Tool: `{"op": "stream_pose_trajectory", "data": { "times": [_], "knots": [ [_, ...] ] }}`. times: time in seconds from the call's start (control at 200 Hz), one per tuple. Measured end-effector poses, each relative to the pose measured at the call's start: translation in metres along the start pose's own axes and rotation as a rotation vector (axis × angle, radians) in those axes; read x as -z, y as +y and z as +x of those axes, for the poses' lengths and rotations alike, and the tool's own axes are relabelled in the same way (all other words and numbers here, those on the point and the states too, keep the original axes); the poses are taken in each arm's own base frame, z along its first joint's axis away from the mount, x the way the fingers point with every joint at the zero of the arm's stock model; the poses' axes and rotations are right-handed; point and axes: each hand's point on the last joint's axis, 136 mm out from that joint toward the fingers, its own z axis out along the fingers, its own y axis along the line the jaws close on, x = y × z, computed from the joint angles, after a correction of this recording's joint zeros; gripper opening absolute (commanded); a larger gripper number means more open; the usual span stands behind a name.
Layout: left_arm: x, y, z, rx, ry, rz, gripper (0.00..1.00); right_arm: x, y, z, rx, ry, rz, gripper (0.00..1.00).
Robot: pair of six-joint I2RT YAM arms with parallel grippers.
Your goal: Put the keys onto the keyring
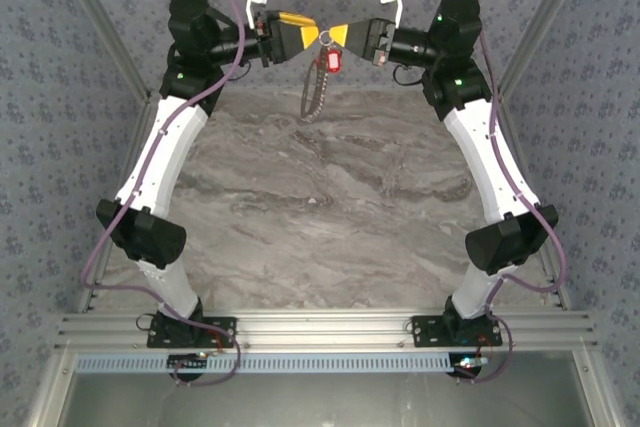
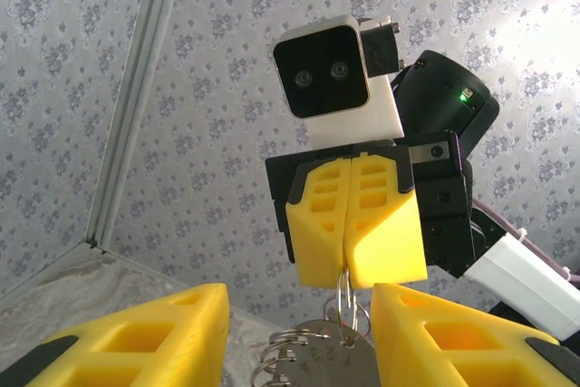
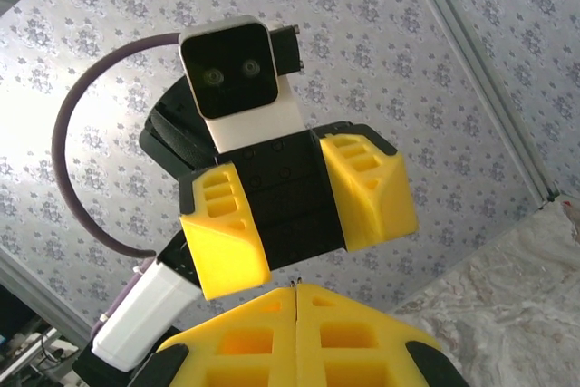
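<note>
Keys (image 1: 330, 60), one red-headed, hang beside the pale keyring (image 1: 312, 97) above the table's (image 1: 300, 207) far edge. Right pincer (image 2: 345, 271) is clamped shut on a thin metal ring (image 2: 345, 301); how ring, key and loop join is too small to tell. Left pincer (image 3: 294, 224) stands partly wide, gripping nothing visible, the bunch cut off at the left wrist view's lower edge.

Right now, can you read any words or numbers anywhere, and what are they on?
None can be read.
Round grey metal tag, below the thin metal ring pinched in the right gripper: marks too blurred.
Small red plastic key: too small to read.
</note>
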Motion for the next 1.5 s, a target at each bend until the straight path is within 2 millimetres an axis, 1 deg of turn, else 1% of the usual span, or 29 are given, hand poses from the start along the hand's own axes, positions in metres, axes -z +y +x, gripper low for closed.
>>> {"op": "stream_pose_trajectory", "data": {
  "times": [0.1, 0.305, 0.41, 0.645, 0.849, 0.949, 1.029, 1.094, 1.209, 1.234, 1.284, 1.389, 1.454, 1.499],
  "knots": [
    [-0.002, -0.003, 0.002, 0.004, 0.007, 0.010, 0.45, -0.001, 0.003, -0.001, 0.002, -0.003, -0.010, 0.00],
    [-0.006, -0.010, 0.003, 0.001, 0.017, 0.034, 0.45, -0.005, 0.001, 0.003, -0.016, 0.001, -0.017, 0.00],
    [-0.007, -0.013, 0.004, 0.000, 0.023, 0.044, 0.42, -0.005, 0.002, 0.003, -0.015, -0.001, -0.020, 0.00],
    [-0.008, -0.014, 0.006, 0.003, 0.028, 0.051, 0.25, -0.005, 0.003, 0.002, -0.017, -0.003, -0.024, 0.00],
    [-0.011, -0.014, 0.008, 0.006, 0.032, 0.057, 0.21, -0.006, 0.005, 0.002, -0.018, -0.004, -0.029, 0.00],
    [-0.010, -0.017, 0.006, 0.001, 0.030, 0.059, 0.16, -0.007, 0.006, 0.002, -0.017, -0.007, -0.030, 0.00],
    [-0.010, -0.018, 0.004, -0.003, 0.027, 0.061, 0.10, -0.007, 0.005, 0.002, -0.017, -0.008, -0.030, 0.00],
    [-0.010, -0.018, 0.003, -0.004, 0.025, 0.059, 0.00, -0.007, 0.006, 0.001, -0.012, -0.010, -0.032, 0.00],
    [-0.010, -0.018, 0.003, -0.005, 0.024, 0.058, 0.00, -0.007, 0.005, 0.001, -0.012, -0.012, -0.031, 0.00],
    [-0.010, -0.018, 0.003, -0.005, 0.025, 0.058, 0.00, -0.007, 0.005, 0.001, -0.012, -0.012, -0.031, 0.04],
    [-0.010, -0.018, 0.003, -0.005, 0.024, 0.058, 0.00, -0.007, 0.004, 0.001, -0.014, -0.016, -0.033, 0.16],
    [-0.012, -0.019, 0.004, -0.006, 0.024, 0.059, 0.00, -0.001, -0.004, 0.000, -0.045, -0.043, -0.034, 0.34],
    [-0.013, -0.018, 0.003, -0.006, 0.018, 0.053, 0.00, 0.009, -0.015, -0.003, -0.075, -0.077, -0.021, 0.39],
    [-0.014, -0.019, 0.002, -0.008, 0.014, 0.051, 0.00, 0.021, -0.026, -0.007, -0.107, -0.109, 0.000, 0.42]
  ]
}}
